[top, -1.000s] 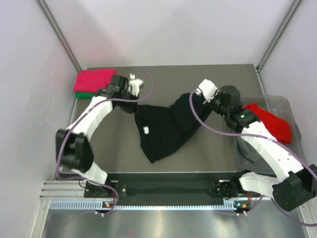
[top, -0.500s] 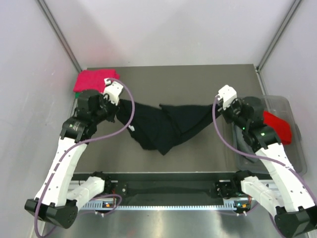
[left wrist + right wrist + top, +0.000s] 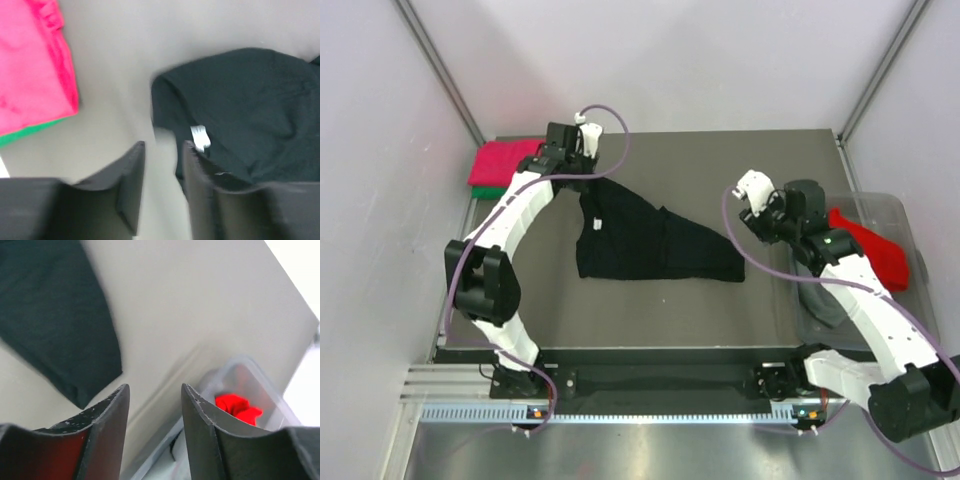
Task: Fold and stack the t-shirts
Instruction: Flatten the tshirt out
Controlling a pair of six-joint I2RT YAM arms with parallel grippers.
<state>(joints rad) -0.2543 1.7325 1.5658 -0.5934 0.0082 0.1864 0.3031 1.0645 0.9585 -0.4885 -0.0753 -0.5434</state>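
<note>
Left end effector (image 3: pixel 161 150) and right end effector (image 3: pixel 154 390) both stood apart, empty. Black tee (image 3: pixel 650 245) lay spread on the bench (image 3: pixel 720 160), seemingly unfolded; folding looked next, needing grips on its edge.

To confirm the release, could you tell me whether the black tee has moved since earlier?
Yes: the black tee moved up the table, away from its near edge, toward the pink stack.

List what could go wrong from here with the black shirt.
1. The black t-shirt lies skewed on the table, one corner trailing off sideways; folded as it is, it would likely come out crooked.
2. The open left gripper hangs right beside the shirt's edge by the white tag; it could snag the cloth.
</note>
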